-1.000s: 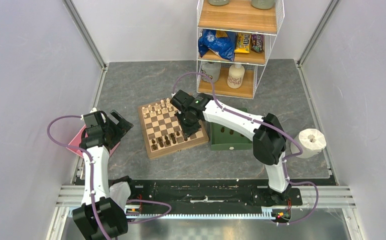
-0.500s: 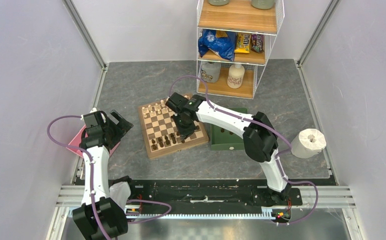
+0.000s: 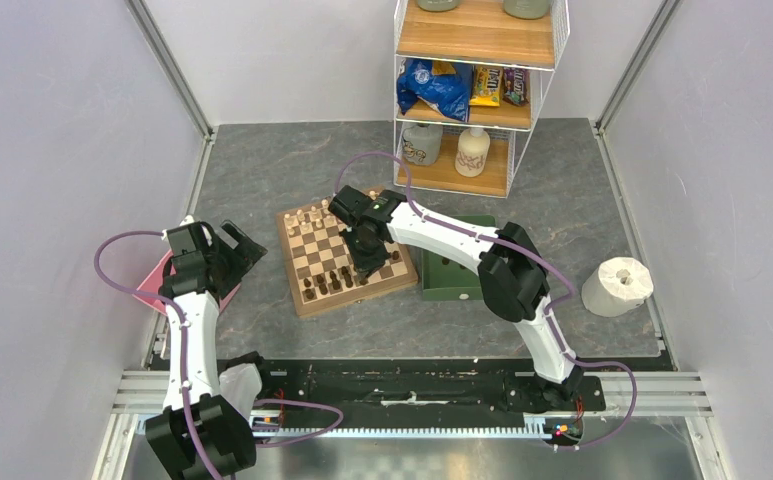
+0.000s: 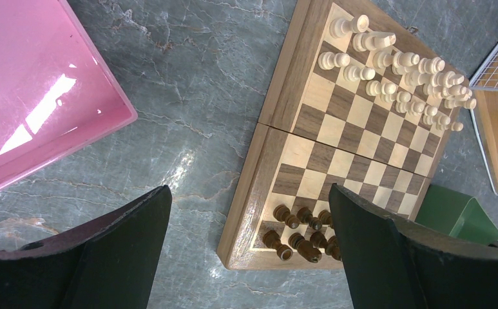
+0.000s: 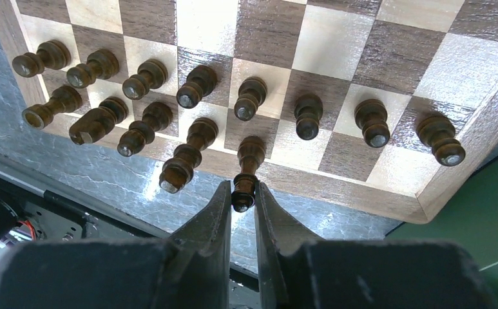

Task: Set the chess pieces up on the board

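Observation:
The chessboard (image 3: 314, 250) lies in the middle of the table and shows in the left wrist view (image 4: 336, 135) and the right wrist view (image 5: 336, 51). Several dark-brown chessmen (image 5: 198, 87) stand in two rows along its near edge (image 3: 327, 282); some show in the left wrist view (image 4: 297, 235). My right gripper (image 5: 243, 196) is shut on the head of a dark-brown piece (image 5: 249, 164) whose base is at the board's last row. In the top view it hovers over the board's near right part (image 3: 364, 262). My left gripper (image 4: 246, 251) is open and empty, left of the board (image 3: 242, 245).
Pale cream chessmen (image 3: 317, 213) stand along the board's far edge. A dark-green tray (image 3: 457, 275) lies right of the board. A pink tray (image 3: 157, 285) lies under the left arm. A wire shelf (image 3: 472, 90) stands at the back, a paper roll (image 3: 617, 287) at the right.
My right gripper has moved down and slightly left over the board's near rows with the dark piece. The right arm's elbow swung left. The left arm has not moved.

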Controlling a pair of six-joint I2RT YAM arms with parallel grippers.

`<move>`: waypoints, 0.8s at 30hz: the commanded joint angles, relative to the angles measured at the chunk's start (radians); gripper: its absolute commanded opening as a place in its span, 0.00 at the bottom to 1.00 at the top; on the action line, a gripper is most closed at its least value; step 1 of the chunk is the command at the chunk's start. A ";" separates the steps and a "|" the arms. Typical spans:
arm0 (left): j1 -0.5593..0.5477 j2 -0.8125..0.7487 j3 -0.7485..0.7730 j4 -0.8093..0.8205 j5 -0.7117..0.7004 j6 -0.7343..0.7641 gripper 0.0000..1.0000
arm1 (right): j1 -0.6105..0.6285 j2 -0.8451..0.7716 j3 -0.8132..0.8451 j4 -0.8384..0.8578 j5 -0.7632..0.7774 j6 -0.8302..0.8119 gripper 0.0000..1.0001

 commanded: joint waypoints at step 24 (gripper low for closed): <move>0.007 -0.008 0.013 0.014 0.024 0.023 0.99 | 0.003 0.037 0.065 0.019 0.024 0.017 0.29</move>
